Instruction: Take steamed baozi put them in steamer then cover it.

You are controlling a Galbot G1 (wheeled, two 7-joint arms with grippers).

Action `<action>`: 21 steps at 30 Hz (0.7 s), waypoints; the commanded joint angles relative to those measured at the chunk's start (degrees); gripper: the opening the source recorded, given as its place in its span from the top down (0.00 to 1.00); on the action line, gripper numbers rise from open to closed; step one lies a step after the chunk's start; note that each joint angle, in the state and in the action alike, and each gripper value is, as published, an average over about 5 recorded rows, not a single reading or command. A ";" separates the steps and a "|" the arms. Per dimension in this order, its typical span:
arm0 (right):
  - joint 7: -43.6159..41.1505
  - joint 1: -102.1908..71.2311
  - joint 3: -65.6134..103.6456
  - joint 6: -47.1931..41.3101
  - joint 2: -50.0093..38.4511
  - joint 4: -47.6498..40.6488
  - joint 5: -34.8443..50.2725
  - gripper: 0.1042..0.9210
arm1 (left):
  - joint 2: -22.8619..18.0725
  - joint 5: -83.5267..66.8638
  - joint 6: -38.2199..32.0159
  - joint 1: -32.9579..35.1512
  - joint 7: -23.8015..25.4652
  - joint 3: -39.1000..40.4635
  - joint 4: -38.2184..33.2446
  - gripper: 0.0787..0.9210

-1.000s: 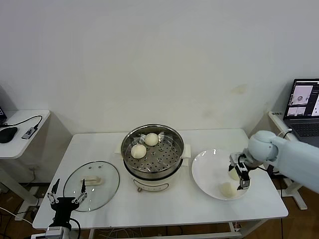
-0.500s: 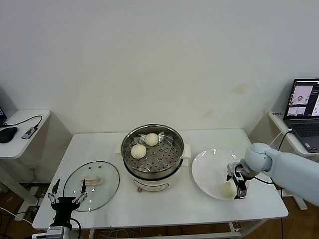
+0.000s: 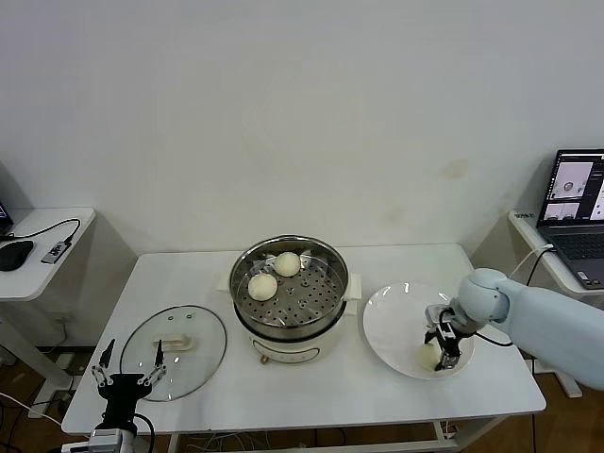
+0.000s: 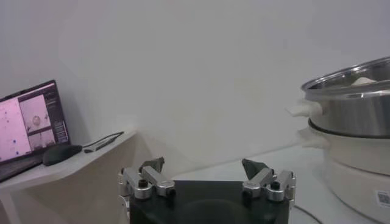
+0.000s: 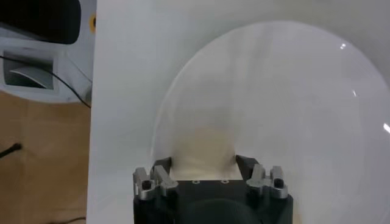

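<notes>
White plate (image 3: 392, 326) lay beneath the right claw (image 3: 442, 347), which was closing on one steamed baozi (image 5: 203, 148) at the plate's near rim; the wrist view showed both fingers (image 5: 159, 170) at the bun's sides, not yet gripping it. To that claw's left stood the steamer (image 3: 291, 293), holding two buns (image 3: 262, 285) on its perforated tray. The cover (image 3: 174, 350) lay flat on the tabletop (image 3: 311, 387), just ahead of the left claw (image 3: 126, 372). The left claw hung at the tabletop's near left edge, fingers apart and holding nothing.
</notes>
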 commanded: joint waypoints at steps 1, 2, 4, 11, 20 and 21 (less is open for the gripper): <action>-0.49 3.19 -0.33 0.17 -0.19 -0.14 0.46 0.37 | 0.10 0.03 0.01 0.04 0.00 -0.03 -0.16 0.12; -0.70 4.56 -0.66 0.24 -0.49 -0.02 0.82 0.38 | 0.14 0.02 0.01 0.05 0.01 -0.04 -0.17 0.12; -1.44 7.50 -1.16 0.37 -1.13 0.25 1.90 0.39 | 0.22 0.00 0.02 -0.01 0.01 -0.02 -0.20 0.12; -3.72 18.79 -2.04 0.86 -0.95 -0.49 7.34 0.39 | 0.39 -0.20 0.02 -0.45 0.00 0.23 -0.18 0.12; -4.05 34.96 -6.79 1.34 7.96 -3.17 13.51 0.39 | 0.81 -0.72 -0.16 -0.32 0.00 0.14 -0.33 0.12; -3.88 35.79 -6.83 1.27 9.27 -3.20 14.16 0.39 | 0.82 -0.74 -0.17 -0.32 -0.01 0.11 -0.36 0.12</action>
